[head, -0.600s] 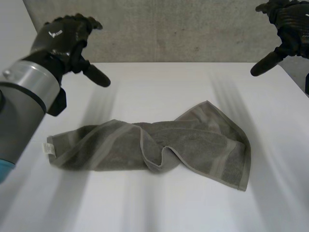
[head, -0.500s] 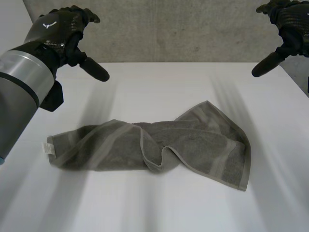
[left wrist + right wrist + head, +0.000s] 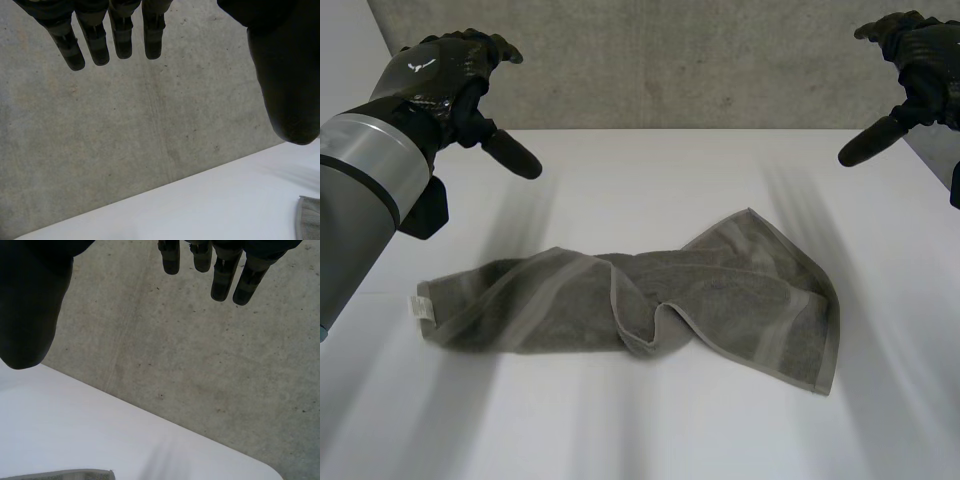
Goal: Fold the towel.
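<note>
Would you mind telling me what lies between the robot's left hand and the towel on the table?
Nothing but bare white table: the head view shows the left hand hanging open, well apart from the towel.

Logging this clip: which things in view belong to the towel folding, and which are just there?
Job: grey towel, lying rumpled; left hand and right hand, both open, neither touching it.
Just there: white table; concrete wall.

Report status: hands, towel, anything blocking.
Left hand open, raised over the table, far left. Right hand open, raised far right. Towel crumpled mid-table, untouched. Nothing lying on it.
</note>
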